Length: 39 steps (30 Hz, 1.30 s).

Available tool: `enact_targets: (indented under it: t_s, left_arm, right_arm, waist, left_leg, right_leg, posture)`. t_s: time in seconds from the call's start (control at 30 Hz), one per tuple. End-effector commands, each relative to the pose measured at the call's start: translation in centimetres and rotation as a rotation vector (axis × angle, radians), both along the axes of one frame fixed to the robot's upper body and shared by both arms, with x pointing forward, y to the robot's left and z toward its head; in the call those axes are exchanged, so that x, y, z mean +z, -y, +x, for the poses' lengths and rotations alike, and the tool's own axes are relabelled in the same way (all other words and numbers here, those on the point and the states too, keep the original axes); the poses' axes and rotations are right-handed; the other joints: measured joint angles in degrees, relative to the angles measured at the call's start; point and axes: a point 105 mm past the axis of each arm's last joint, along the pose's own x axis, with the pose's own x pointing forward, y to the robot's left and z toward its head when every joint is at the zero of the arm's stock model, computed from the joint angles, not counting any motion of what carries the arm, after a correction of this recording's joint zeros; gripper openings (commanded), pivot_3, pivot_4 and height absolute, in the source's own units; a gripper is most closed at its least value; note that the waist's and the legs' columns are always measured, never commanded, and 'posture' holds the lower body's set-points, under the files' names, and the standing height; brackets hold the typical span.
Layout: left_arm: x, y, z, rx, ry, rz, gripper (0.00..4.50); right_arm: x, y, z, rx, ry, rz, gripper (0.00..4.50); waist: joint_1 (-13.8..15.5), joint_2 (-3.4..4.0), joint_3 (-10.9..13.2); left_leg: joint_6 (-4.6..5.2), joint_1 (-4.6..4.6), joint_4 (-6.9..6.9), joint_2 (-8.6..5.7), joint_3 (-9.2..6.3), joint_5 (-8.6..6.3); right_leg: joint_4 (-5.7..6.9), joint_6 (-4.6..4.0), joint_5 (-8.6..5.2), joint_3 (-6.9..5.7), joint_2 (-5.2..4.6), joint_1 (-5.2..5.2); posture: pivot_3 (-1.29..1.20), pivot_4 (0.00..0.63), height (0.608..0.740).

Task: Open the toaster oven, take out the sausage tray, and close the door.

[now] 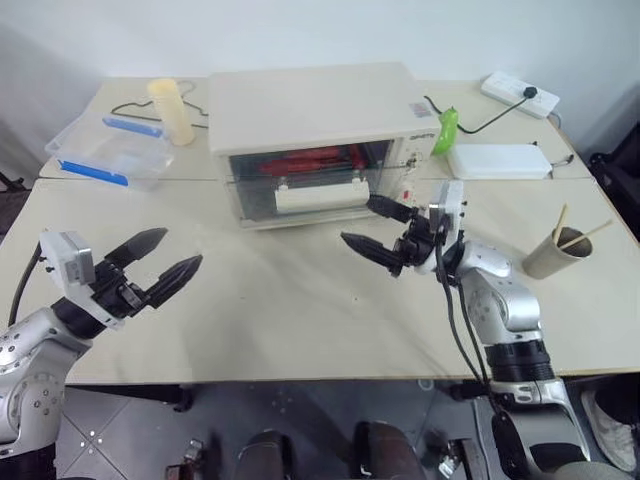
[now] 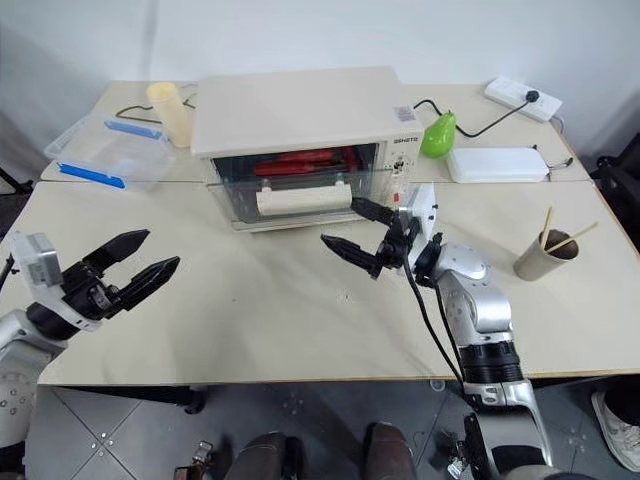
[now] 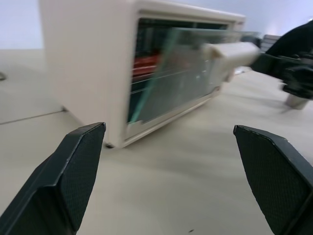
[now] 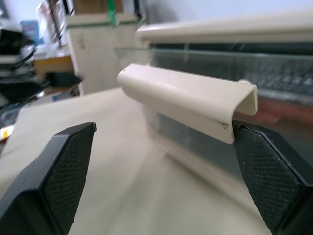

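Oven (image 1: 310,120): sited mid-table, door (image 1: 305,185) seen ajar, tray (image 1: 315,160) inside. Handle (image 4: 188,100): long axis level, lying just ahead of right gripper (image 1: 378,228), whose jaws are spread wide, empty. Left gripper (image 1: 160,265): wide, empty, farther off.

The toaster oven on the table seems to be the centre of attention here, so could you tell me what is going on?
A two-armed robot is working at the toaster oven. Its door is ajar, tilted partway down, with the sausage tray of red sausages inside. The right pincer is open just in front of the door's cream handle, one finger beside the handle's end, gripping nothing. The left pincer is open over the table, off to the oven's left, also holding nothing.
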Motion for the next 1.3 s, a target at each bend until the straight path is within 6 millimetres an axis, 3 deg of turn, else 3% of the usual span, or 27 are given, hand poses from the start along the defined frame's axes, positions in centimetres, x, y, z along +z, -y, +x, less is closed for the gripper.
enact_targets:
  t_s: [0.03,0.1,0.2,0.3,0.37,0.57,0.63,0.73,0.83,0.93,1.03,1.3]
  left_arm:
    - [2.3,-1.0,0.3,0.035,0.080,-0.023,4.46]
    - [2.8,-0.9,0.6,0.023,0.095,-0.055,4.46]
    - [4.2,-0.7,1.5,0.003,0.144,-0.132,3.85]
    - [4.3,-0.9,3.7,0.055,0.175,-0.152,2.95]
    - [3.4,0.5,5.9,0.017,0.161,-0.105,2.41]
    - [2.5,4.0,8.0,-0.135,0.134,-0.071,0.56]
    - [2.7,4.9,8.2,-0.149,0.217,-0.002,0.01]
    - [2.7,5.2,8.6,-0.143,0.238,0.002,0.01]
    - [1.9,7.6,8.1,-0.268,0.186,-0.006,0.01]
    - [0.6,9.0,7.3,-0.340,0.156,0.049,0.01]
    - [-1.3,9.5,6.5,-0.382,0.110,0.117,0.01]
    - [-4.1,9.9,5.7,-0.411,0.041,0.186,0.01]
  right_arm:
    - [0.9,-0.4,-1.6,0.059,0.083,-0.041,4.50]
    - [0.3,-0.2,-1.9,0.054,0.114,-0.088,4.50]
    - [-0.8,0.3,-2.0,0.041,0.143,-0.151,4.50]
    - [-1.4,0.4,-2.0,0.030,0.161,-0.180,4.50]
    - [-1.3,0.4,-1.7,0.010,0.174,-0.175,4.50]
    - [-1.2,0.5,-1.5,-0.021,0.190,-0.172,4.50]
    - [-1.2,0.6,-1.4,-0.034,0.193,-0.173,4.50]
    - [-1.1,0.7,-1.3,-0.054,0.197,-0.172,4.50]
    - [-1.3,1.4,-1.2,-0.103,0.186,-0.170,4.50]
    - [-2.0,3.3,-1.5,-0.182,0.157,-0.189,4.50]
    - [-3.1,5.9,-2.3,-0.269,0.118,-0.216,4.50]
    - [-4.4,12.3,-4.1,-0.505,0.071,-0.353,4.50]
  waist:
    - [0.1,0.00,0.0]
    - [0.1,0.00,0.0]
    - [0.1,0.00,0.0]
    - [0.1,-0.02,0.0]
    - [0.3,-0.02,0.0]
    - [0.1,-0.03,0.0]
    - [0.0,-0.03,0.0]
    - [0.1,-0.05,0.0]
    - [0.1,-0.05,0.0]
    - [0.8,-0.06,0.0]
    - [1.6,-0.06,0.0]
    - [1.8,-0.08,0.0]
  left_leg:
    - [0.00,-0.01,0.00,0.00,0.00,0.00]
    - [0.00,0.00,0.00,-0.01,0.03,0.00]
    - [-0.01,-0.01,-0.01,-0.02,0.01,-0.01]
    - [-0.01,0.01,-0.01,-0.07,0.01,-0.01]
    - [-0.01,0.02,0.01,-0.08,0.01,0.00]
    - [-0.03,-0.02,0.03,-0.08,0.06,0.02]
    - [-0.03,-0.02,0.00,-0.07,0.05,0.02]
    - [-0.03,-0.03,0.00,-0.08,0.04,0.02]
    - [-0.03,-0.04,0.03,-0.08,0.02,0.02]
    - [-0.02,-0.07,0.09,-0.09,-0.01,0.02]
    - [0.00,-0.07,0.09,-0.12,-0.04,0.00]
    - [0.03,0.02,0.11,-0.10,0.06,0.05]
  right_leg:
    - [0.00,0.00,0.00,0.00,0.00,0.00]
    - [-0.01,0.00,0.00,0.03,-0.02,-0.01]
    - [-0.01,0.00,0.00,0.01,-0.03,-0.01]
    - [-0.01,0.01,0.00,0.00,-0.04,0.01]
    - [0.00,0.01,0.00,-0.06,-0.03,0.02]
    - [0.02,0.01,0.00,-0.18,-0.03,-0.01]
    - [0.02,0.01,0.00,-0.26,-0.03,-0.03]
    - [0.02,0.01,0.00,-0.31,-0.04,-0.03]
    - [0.02,0.01,0.01,-0.32,-0.05,-0.01]
    - [0.03,0.02,0.01,-0.34,-0.06,0.05]
    - [-0.01,0.02,0.01,-0.32,-0.09,0.06]
    - [-0.09,0.02,0.01,-0.28,-0.07,0.15]
  posture:
    - [0.00,0.150,0.740]
    - [0.00,0.150,0.740]
    - [0.00,0.150,0.740]
    - [0.00,0.150,0.740]
    - [0.00,0.150,0.740]
    - [0.00,0.150,0.740]
    - [0.00,0.150,0.740]
    - [0.00,0.150,0.740]
    - [0.00,0.150,0.740]
    - [0.00,0.150,0.740]
    - [0.00,0.150,0.740]
    - [0.00,0.150,0.740]
